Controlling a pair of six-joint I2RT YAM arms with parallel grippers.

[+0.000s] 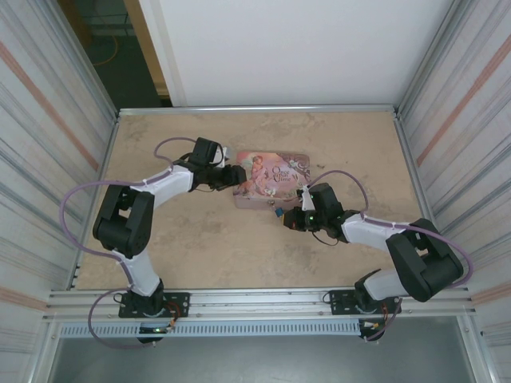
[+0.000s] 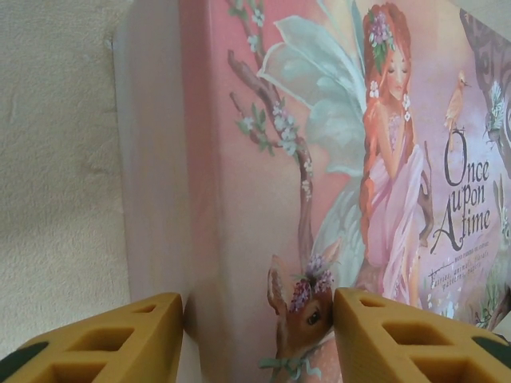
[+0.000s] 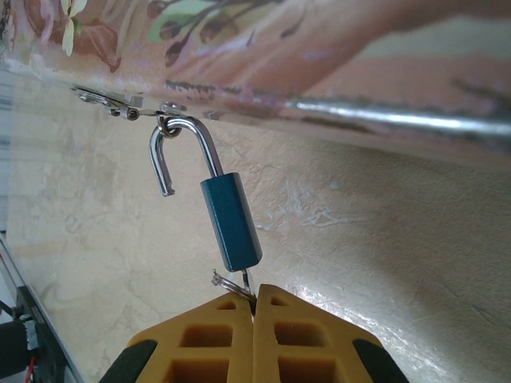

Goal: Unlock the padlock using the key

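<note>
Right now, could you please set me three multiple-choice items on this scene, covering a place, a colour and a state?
1. Where is the padlock?
A. Hanging from the latch on the pink tin
B. Lying loose, apart from the tin
C. Resting on top of the tin's lid

2. What colour is the padlock's body?
A. Red
B. Blue
C. Yellow

3. How does the shackle stand?
A. Both ends seated in the body
B. Open, with one end free
C. Pulled clear of the tin

Answers:
1 A, since the shackle hooks through the latch at the tin's edge.
2 B, since the right wrist view shows a blue body.
3 B, since the short end hangs free of the body, while the right gripper, shut, pinches the key at the padlock's base.
</note>
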